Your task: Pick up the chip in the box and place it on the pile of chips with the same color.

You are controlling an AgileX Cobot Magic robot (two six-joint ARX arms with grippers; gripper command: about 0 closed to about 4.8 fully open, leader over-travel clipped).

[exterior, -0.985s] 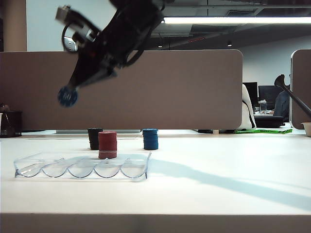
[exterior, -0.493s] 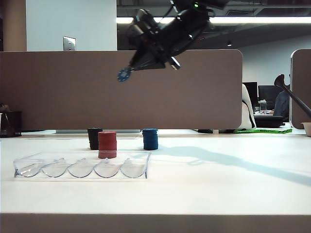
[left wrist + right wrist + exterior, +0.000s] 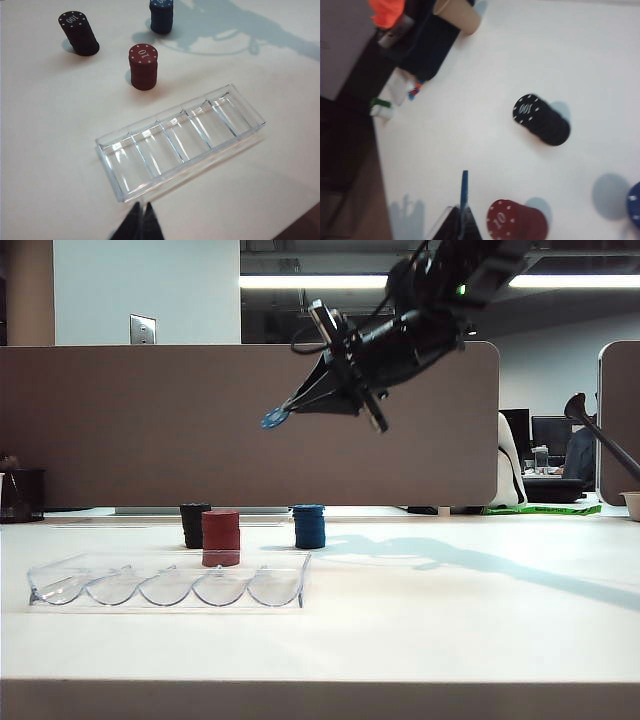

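Observation:
High above the table, my right gripper (image 3: 291, 408) is shut on the dark blue chip (image 3: 274, 419), which hangs in the air between the red stack and the blue pile of chips (image 3: 309, 527). The right wrist view shows the chip (image 3: 464, 192) edge-on between that gripper's (image 3: 463, 216) fingers, and the blue pile (image 3: 635, 210) off to one side. The clear box (image 3: 170, 562) lies empty near the table's front left. My left gripper (image 3: 141, 209) is shut on nothing, hovering just off the box's (image 3: 180, 142) long side, with the blue pile (image 3: 161, 15) beyond.
A red stack (image 3: 221, 538) (image 3: 143, 66) (image 3: 517, 220) stands just behind the box. A black stack (image 3: 194, 525) (image 3: 79, 33) (image 3: 541, 120) stands behind that. A brown partition (image 3: 250, 425) runs along the table's back. A tan cup (image 3: 457, 12) and dark clutter sit at one table edge.
My right arm has swung from upper left toward the right with the chip in its grip, rolling its wrist. The chip now hangs nearer the blue pile. The left arm has stayed still.

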